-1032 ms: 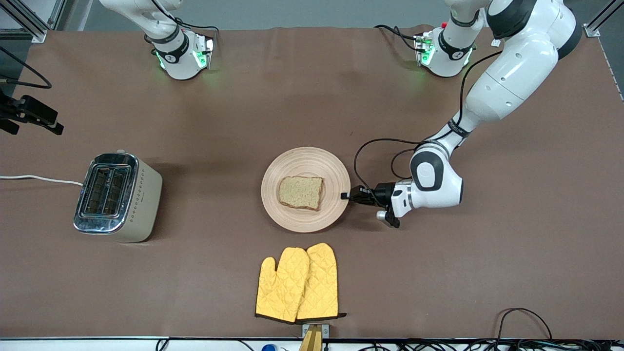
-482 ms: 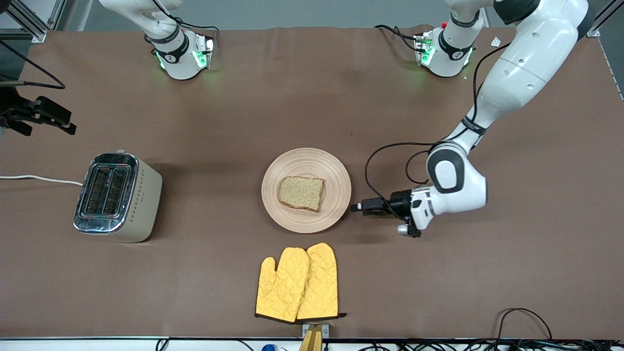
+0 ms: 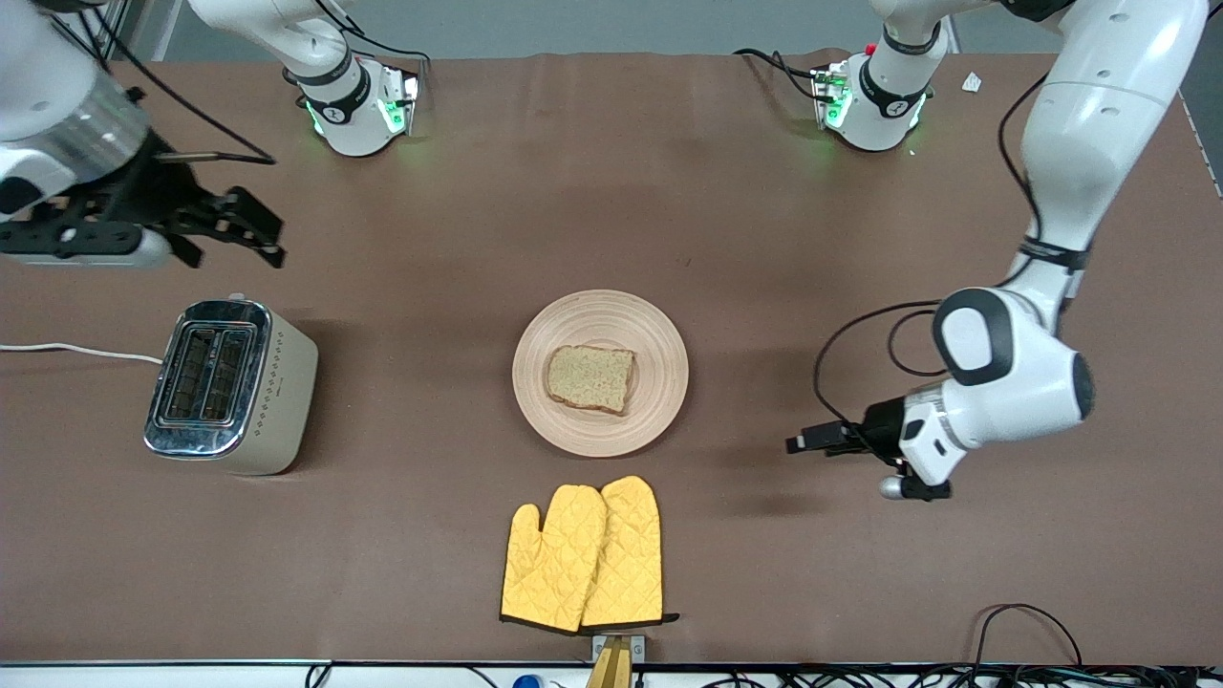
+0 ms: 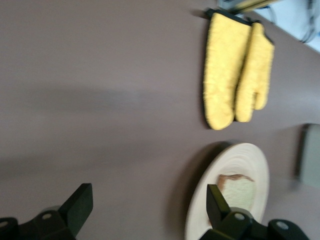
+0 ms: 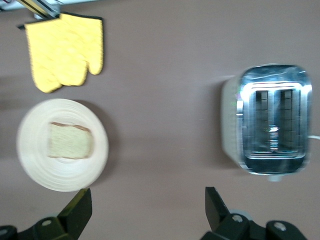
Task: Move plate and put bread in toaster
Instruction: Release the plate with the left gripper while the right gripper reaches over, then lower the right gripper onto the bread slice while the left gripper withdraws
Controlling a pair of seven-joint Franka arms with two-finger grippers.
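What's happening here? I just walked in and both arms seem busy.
Neither arm holds anything. The bread lies on the plate mid-table. The left gripper, open, has backed away from the plate's rim toward its own end. The right gripper, open, has swung in above the table near the toaster, whose slots are empty. Yellow oven mitts lie nearer the camera.

The desk (image 3: 611,191) is being covered edge to edge by a brown mat, lightly creased. A grey floor strip is being glimpsed along its top edge, with aluminium frame rails (image 3: 57,38) at the corner. Black cables (image 3: 1032,626) are being trailed along the nearest edge.
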